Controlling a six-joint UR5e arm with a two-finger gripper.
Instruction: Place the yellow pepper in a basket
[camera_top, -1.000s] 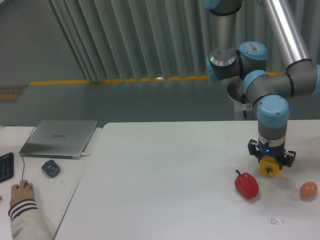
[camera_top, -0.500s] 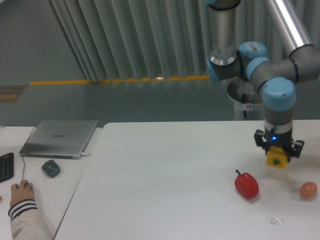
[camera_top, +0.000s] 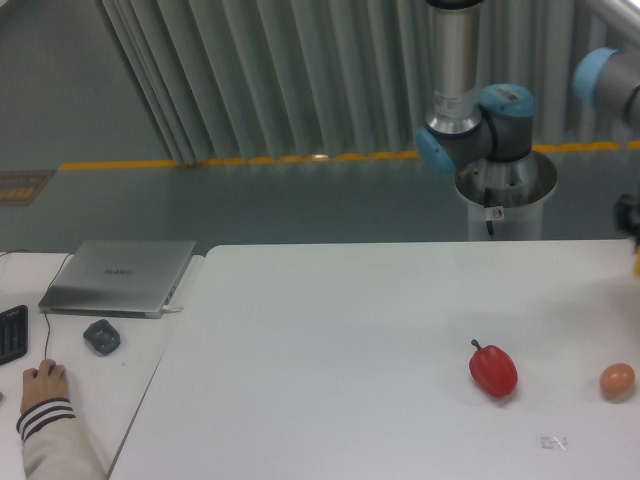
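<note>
My gripper is almost out of the frame at the right edge, above the white table. Only a dark part of it shows there. A thin sliver of the yellow pepper shows just under it, lifted off the table and carried in the jaws. The rest of the pepper and the fingers are cut off by the frame edge. No basket is in view.
A red pepper and a small orange-brown ball lie at the table's front right. The arm's base column stands behind the table. On the left side table are a laptop, a mouse, a keyboard and a person's hand.
The gripper has lifted the yellow pepper from beside the red pepper and moved it up and right, nearly out of the frame. The red pepper and the ball have not moved.
</note>
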